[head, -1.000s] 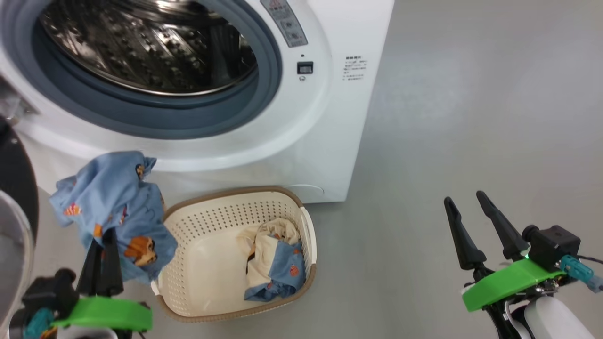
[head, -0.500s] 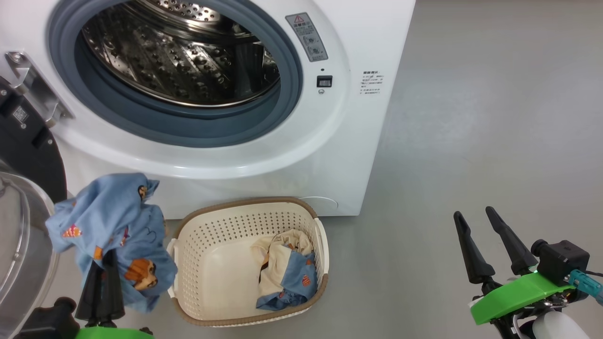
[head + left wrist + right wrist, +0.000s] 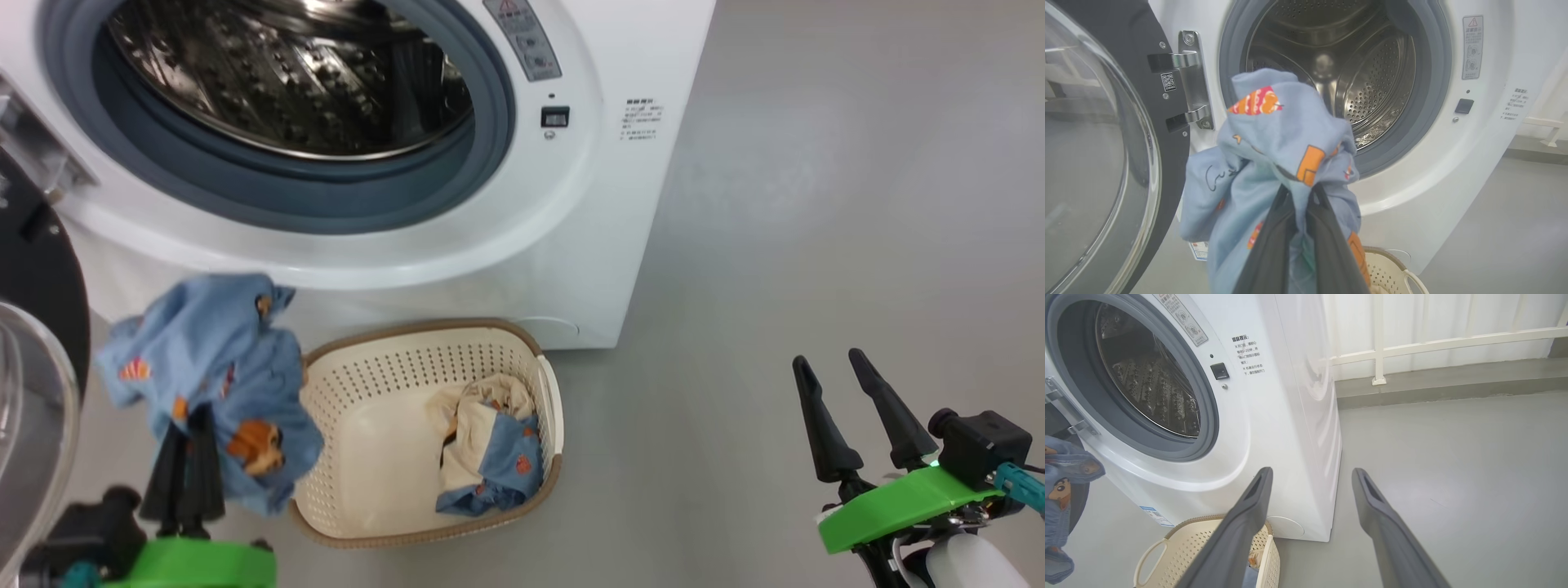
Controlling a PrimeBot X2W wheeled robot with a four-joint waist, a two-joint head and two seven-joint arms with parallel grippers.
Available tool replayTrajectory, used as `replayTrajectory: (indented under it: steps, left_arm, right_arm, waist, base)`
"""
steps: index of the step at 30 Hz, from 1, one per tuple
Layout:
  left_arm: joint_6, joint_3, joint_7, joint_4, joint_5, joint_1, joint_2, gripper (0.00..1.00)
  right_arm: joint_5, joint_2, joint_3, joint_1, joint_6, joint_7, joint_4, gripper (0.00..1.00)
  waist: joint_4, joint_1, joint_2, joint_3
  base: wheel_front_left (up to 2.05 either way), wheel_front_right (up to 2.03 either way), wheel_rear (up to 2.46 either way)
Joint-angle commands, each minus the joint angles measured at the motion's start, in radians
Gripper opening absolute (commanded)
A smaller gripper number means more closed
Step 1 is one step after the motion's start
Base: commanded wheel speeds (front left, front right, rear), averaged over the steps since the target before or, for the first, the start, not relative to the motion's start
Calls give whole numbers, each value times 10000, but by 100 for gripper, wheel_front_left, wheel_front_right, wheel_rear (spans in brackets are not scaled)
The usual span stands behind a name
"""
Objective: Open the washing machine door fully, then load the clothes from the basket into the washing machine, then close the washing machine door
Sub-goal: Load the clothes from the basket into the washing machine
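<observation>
The left gripper [image 3: 189,412] grips a blue garment [image 3: 216,359], held up just left of the basket [image 3: 424,327]. The right gripper [image 3: 829,357] stands wide and empty, well right of it. More clothes [image 3: 488,457] lie inside the basket; behind it stands the washing machine [image 3: 604,204], door [image 3: 45,278] open.

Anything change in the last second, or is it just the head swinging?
Only the head camera swung; nothing was grasped or released. The left pincer stays shut on the blue garment, raised beside the basket, below the open drum. The other clothes still lie in the basket; the right pincer stays open and the washing machine door open.
</observation>
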Motion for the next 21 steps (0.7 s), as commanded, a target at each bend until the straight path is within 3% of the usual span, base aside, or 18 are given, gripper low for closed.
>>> replayTrajectory:
  steps: [1, 10, 21]
  left_arm:
    - [-33, 231, -64, -243, 93, -529, 240, 0]
    - [-34, -136, -64, 495, -201, -2997, 872, 0]
    - [-34, -604, -64, 2758, -221, -6338, 1793, 0]
  right_arm:
    - [-6, -73, 187, -283, 46, -92, -269, 100]
    - [-147, 303, 233, -1152, 46, -92, -403, 100]
    - [-179, 787, 341, -1914, 46, -92, -385, 100]
  waist:
    - [-91, 0, -1, 349]
    - [-444, 0, -1, 1869]
    - [-1085, 0, -1, 2926]
  base:
    - [0, 0, 0]
    - [0, 0, 0]
    - [0, 0, 0]
